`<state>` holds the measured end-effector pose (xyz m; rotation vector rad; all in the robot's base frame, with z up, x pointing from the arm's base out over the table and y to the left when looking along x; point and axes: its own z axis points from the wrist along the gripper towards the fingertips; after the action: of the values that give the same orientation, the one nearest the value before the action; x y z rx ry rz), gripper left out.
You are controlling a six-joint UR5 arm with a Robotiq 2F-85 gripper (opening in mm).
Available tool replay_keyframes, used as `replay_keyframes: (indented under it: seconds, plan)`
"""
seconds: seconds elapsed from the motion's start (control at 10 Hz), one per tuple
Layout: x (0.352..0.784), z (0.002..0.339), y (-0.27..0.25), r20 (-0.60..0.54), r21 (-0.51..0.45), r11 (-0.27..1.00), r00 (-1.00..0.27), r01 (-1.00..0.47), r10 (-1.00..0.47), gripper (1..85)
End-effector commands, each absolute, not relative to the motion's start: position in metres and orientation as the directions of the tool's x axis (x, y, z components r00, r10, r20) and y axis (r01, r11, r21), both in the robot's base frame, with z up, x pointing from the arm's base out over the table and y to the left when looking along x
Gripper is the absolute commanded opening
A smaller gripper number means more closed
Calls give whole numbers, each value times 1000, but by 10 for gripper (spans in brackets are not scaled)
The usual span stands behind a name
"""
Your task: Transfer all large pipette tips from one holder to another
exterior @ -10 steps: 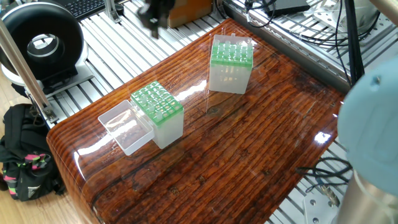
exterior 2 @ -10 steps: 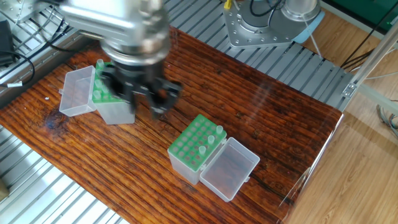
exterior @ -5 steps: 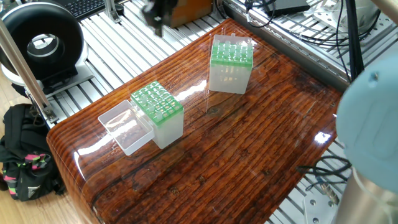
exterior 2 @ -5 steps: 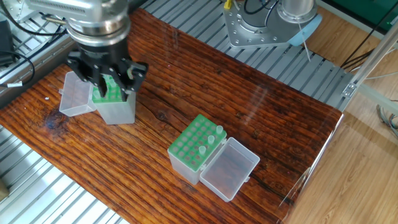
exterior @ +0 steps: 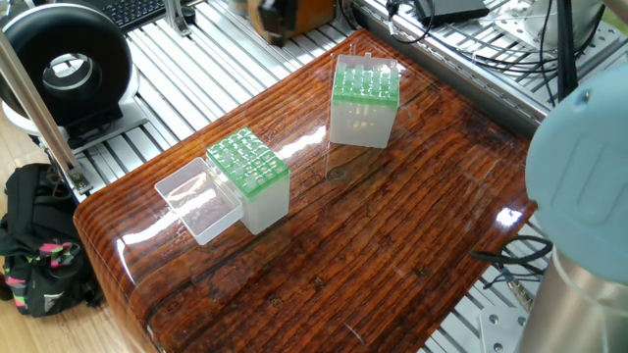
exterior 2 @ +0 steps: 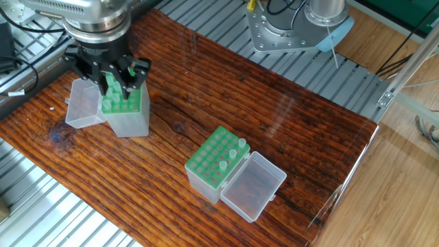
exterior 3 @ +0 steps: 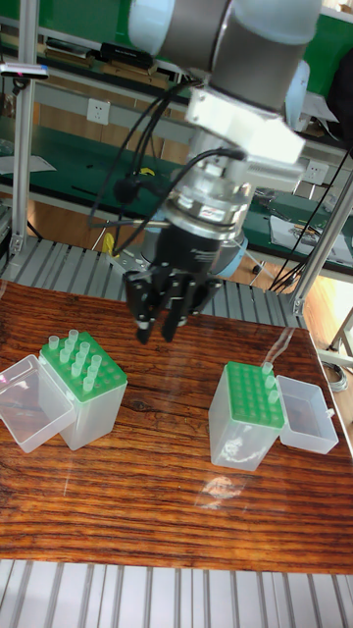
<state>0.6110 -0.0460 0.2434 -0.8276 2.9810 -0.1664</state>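
Two clear holders with green grids stand on the wooden table. In the other fixed view the left holder [exterior 2: 125,108] lies under my gripper [exterior 2: 111,77], which hovers above it open, with green grid showing between the fingers and nothing held. The right holder [exterior 2: 214,165] carries three large pipette tips [exterior 2: 232,152]. The tall fixed view shows my gripper [exterior 3: 157,319] above and to the right of the left holder [exterior 3: 90,391], which holds several tips [exterior 3: 71,355]. The right holder [exterior 3: 245,412] shows a tip [exterior 3: 266,371]. In one fixed view both holders [exterior: 251,178] [exterior: 363,100] show, and the gripper's fingers are at the top edge of the frame.
Each holder has a clear hinged lid lying open beside it [exterior 2: 82,103] [exterior 2: 255,185]. The table's edges drop to ribbed aluminium rails [exterior 2: 41,199]. The arm's base [exterior 2: 295,27] stands at the far side. A black round device [exterior: 64,69] and a bag [exterior: 39,245] sit off the table.
My gripper has travelled left from between the two holders to a spot above the left holder, and it has moved right at the top of one fixed view. Holders and tips have not moved.
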Motion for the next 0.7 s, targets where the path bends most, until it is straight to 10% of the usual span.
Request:
replay_keyframes:
  seconds: [0.0,0.6]
  plan:
    - [606,226,-62,-16,-96,839,-842,-535,-539,393]
    - [596,210,-41,-50,-74,836,-835,-543,-547,373]
